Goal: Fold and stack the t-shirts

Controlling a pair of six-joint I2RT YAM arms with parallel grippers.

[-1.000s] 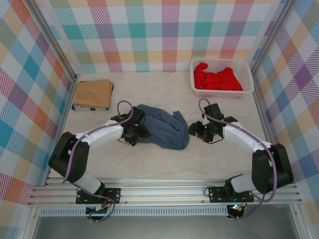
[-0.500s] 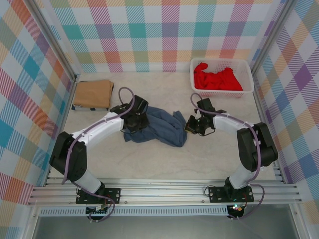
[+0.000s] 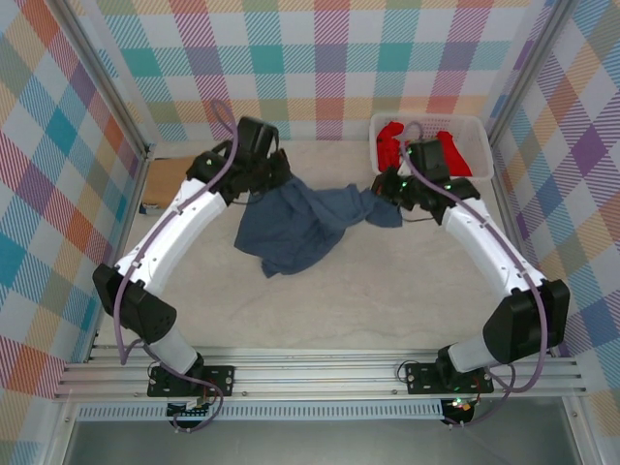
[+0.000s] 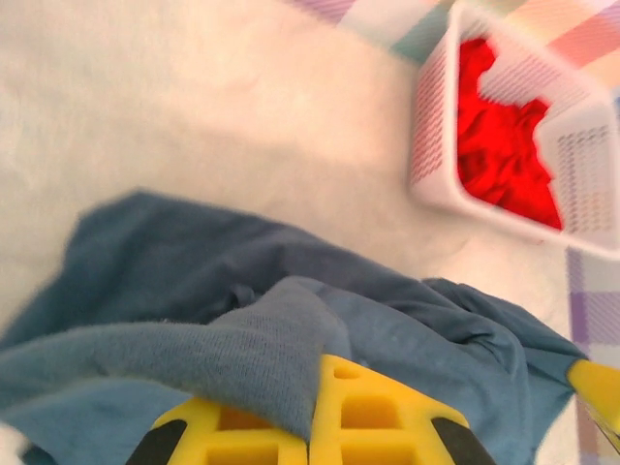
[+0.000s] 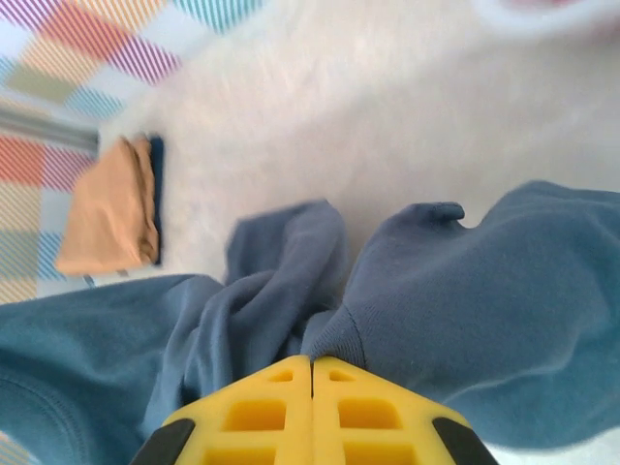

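Top view: we find the blue shirt [image 3: 291,228] hung between the arms over the table [image 3: 407,291], with the left gripper [image 3: 268,179] and right gripper [image 3: 387,194] each clamped on its edge. Left wrist: the cloth drapes limp and looks light. Right wrist: a hem is pinched; we judge hems the surest hold.

Draped shirt [image 3: 291,228] over table [image 3: 387,291] centre, folded shirt [image 3: 163,182] back-left, basket [image 3: 475,126] back-right with bunched shirt [image 3: 453,155] inside.
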